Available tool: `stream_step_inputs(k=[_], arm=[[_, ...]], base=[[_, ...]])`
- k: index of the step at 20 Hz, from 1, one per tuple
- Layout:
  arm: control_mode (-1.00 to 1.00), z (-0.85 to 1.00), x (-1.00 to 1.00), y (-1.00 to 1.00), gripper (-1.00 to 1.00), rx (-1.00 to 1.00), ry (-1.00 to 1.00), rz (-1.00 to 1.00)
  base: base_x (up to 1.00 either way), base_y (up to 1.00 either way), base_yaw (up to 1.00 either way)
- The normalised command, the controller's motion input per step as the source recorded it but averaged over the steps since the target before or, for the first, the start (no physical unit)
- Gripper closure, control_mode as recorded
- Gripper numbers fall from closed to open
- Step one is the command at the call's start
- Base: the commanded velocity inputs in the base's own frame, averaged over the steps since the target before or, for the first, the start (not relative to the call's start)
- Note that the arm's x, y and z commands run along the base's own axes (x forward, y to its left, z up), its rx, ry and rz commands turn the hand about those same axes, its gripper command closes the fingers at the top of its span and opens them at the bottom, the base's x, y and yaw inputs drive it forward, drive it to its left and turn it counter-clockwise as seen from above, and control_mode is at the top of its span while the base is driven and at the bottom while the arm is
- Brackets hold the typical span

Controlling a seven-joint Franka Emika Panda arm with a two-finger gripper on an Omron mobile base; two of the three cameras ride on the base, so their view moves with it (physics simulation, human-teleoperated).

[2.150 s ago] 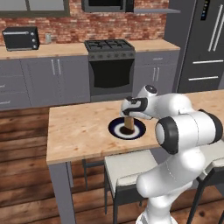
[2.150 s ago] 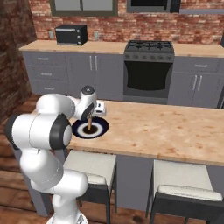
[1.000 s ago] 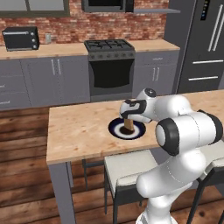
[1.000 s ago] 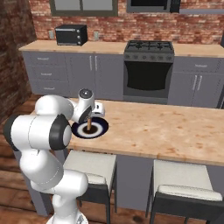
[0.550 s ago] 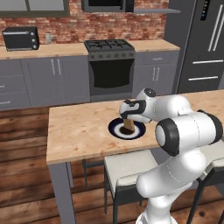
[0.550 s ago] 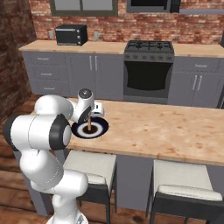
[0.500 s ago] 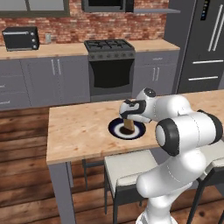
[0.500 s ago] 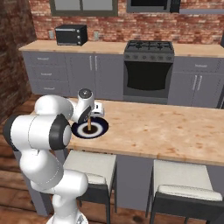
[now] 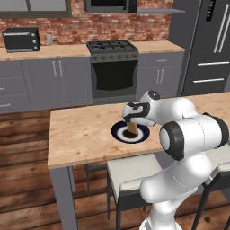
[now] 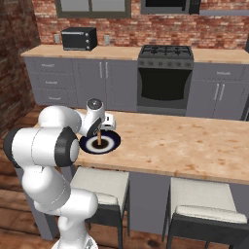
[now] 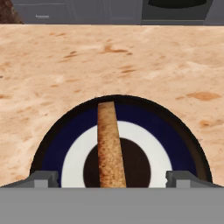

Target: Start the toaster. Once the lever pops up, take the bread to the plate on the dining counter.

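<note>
The dark navy plate (image 9: 117, 133) with a white ring lies on the wood-tone dining counter (image 9: 81, 134). The bread (image 9: 131, 130) stands on its edge in the plate's middle. My gripper (image 9: 131, 124) hangs straight over it, open, and the jaws stand wide on either side of the slice without touching it. From the hand view, the bread (image 11: 109, 140) runs as a thin tan strip across the plate (image 11: 175, 135), well apart from both fingertips (image 11: 43, 178). The right base view has the same gripper (image 10: 99, 132), bread (image 10: 99, 139) and plate (image 10: 111, 144). The toaster is out of view.
Cushioned stools (image 9: 130, 168) (image 10: 204, 204) stand under the counter's near edge. Beyond the counter is a grey-cabinet kitchen run with a black stove (image 9: 112, 67), a black toaster oven (image 9: 21, 39) and a dark fridge (image 9: 211, 45). Bare counter top (image 10: 185, 146) stretches to the right.
The jaws have spread from shut on the bread to wide open. The bread stays standing on the plate. The arm has hardly moved.
</note>
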Motion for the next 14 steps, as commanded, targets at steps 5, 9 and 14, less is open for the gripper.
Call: stream_step_inputs(k=[5, 9, 14], arm=[[-1.00, 0.01, 0.00, 0.00, -1.00, 0.00, 0.00, 0.00], [-1.00, 0.04, 0.00, 0.00, -1.00, 0.00, 0.00, 0.00], [-1.00, 0.00, 0.00, 0.00, -1.00, 0.00, 0.00, 0.00]], base=[[0.00, 0.00, 0.00], [0.00, 0.00, 0.00], [0.00, 0.00, 0.00]])
